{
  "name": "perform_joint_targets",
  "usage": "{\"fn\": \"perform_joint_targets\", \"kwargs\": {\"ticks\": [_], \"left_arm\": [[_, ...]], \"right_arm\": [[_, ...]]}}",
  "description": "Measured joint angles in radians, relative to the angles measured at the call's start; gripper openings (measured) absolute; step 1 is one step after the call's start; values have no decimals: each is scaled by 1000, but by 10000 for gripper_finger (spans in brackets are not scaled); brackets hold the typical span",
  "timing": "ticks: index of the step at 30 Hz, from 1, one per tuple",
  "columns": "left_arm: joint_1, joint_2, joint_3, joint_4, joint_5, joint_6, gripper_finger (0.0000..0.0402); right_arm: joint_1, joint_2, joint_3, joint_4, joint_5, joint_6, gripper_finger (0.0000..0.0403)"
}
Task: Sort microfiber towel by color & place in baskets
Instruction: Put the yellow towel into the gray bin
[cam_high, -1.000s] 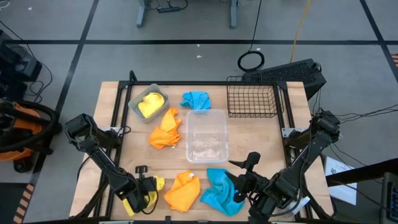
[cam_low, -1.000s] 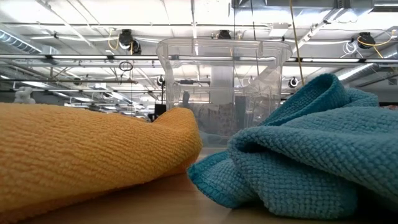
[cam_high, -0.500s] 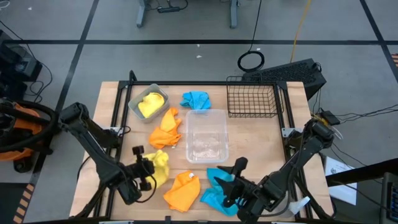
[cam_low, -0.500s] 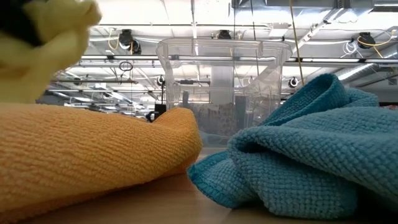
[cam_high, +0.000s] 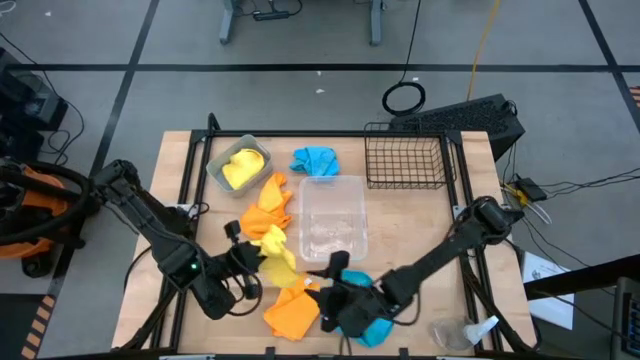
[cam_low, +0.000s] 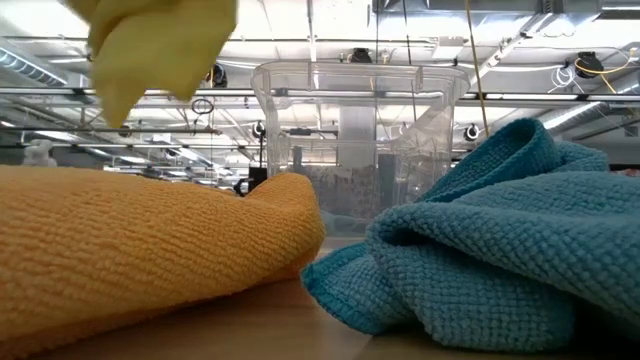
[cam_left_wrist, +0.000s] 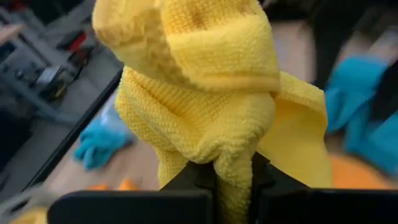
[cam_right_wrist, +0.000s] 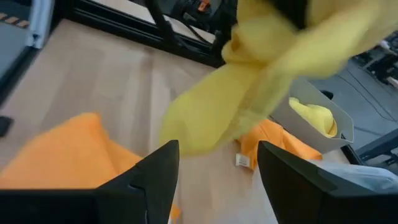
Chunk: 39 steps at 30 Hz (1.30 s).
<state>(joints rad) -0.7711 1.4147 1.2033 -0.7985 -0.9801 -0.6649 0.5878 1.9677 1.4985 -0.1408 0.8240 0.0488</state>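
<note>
Left gripper: closed on a yellow towel, held up off the table near its middle, between the two orange cloths; the wrist view shows the cloth pinched in a thick bunch between the fingers.
Right gripper: fingers apart and nothing between them, high over the front of the table between the front orange towel and the front blue towel.
Risk, drop: the yellow towel hangs in loose folds from one pinch (most of its bulk sits outside the grip), so I judge a quick swing could let it slide out short of the bin.
Risk, snag: its trailing corner hangs close above the front orange towel and could drag that along.
Risk, arms: the two grippers are near each other, so a crossing move could make them brush.
Grey bin: at the back left, already holding one yellow towel, the likely home for the carried one.
Clear tub: centre of the table, appears empty.
Wire basket: back right, appears empty.
Rear blue towel: on the table between bin and basket, just behind the tub.
</note>
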Motion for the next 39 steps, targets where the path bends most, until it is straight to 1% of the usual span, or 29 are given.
{"fn": "perform_joint_targets", "kwargs": {"ticks": [4,6,8,10,12,16,19,22,24,27,29,32,36,39], "left_arm": [[0,0,5,194,-8,149,26],[0,0,5,262,-8,202,26],[0,0,5,292,-9,230,26],[0,0,5,298,-21,234,26],[0,0,5,296,-33,227,26],[1,0,5,295,-46,214,26],[8,0,5,297,-57,185,26],[18,0,5,303,-53,163,26],[20,0,5,304,-51,147,26],[20,0,5,316,-51,147,26],[20,0,5,321,-60,147,26],[23,0,5,337,-78,153,26],[36,0,5,451,-70,233,26],[44,0,5,540,-19,310,26]], "right_arm": [[-47,25,0,69,-20,-23,210],[-60,25,0,71,-25,-32,209],[-63,25,0,72,-39,-48,201],[-50,23,-1,78,-33,-88,184],[-31,20,-1,101,26,-123,159],[24,18,0,125,216,-248,119],[61,18,0,145,334,-354,105],[92,18,0,185,407,-449,102],[106,18,0,192,421,-497,108],[129,18,0,190,420,-538,127],[147,18,0,191,392,-562,143],[164,18,0,198,324,-556,169],[137,17,0,199,274,-516,201],[100,21,0,192,305,-497,227]]}}
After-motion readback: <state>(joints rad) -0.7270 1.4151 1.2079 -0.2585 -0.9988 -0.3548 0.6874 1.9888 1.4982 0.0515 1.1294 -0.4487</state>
